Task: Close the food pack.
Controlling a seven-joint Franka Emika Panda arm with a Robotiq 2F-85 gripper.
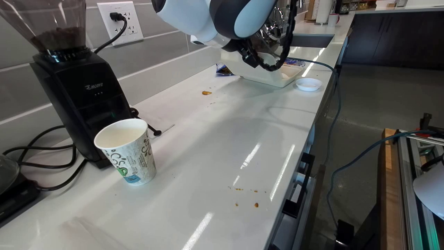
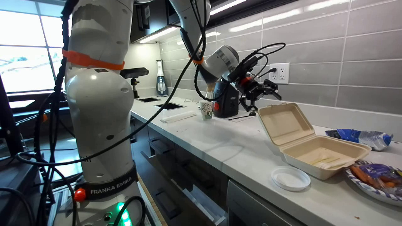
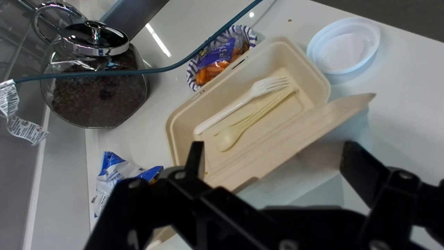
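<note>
The food pack is a beige clamshell box standing open on the counter. In an exterior view its lid [image 2: 285, 124] is tilted up and back from the base [image 2: 333, 146]. In the wrist view the base [image 3: 295, 59] holds a white fork [image 3: 242, 100] and pale yellow cutlery [image 3: 255, 118], and the lid edge [image 3: 288, 146] faces my gripper [image 3: 273, 147]. The gripper is open and empty, its fingers wide apart. In an exterior view the gripper [image 2: 265, 103] is above and behind the lid, on its outer side. In an exterior view the arm partly hides the pack [image 1: 274, 81].
A white round dish [image 2: 290, 178] and a plate of carrots [image 2: 377, 179] stand near the base. A blue snack bag [image 2: 361, 138] lies by the wall. A paper cup [image 1: 130, 156] and coffee grinder [image 1: 93, 100] stand behind the gripper. A glass jar [image 3: 100, 90] and cable [image 3: 166, 69] show in the wrist view.
</note>
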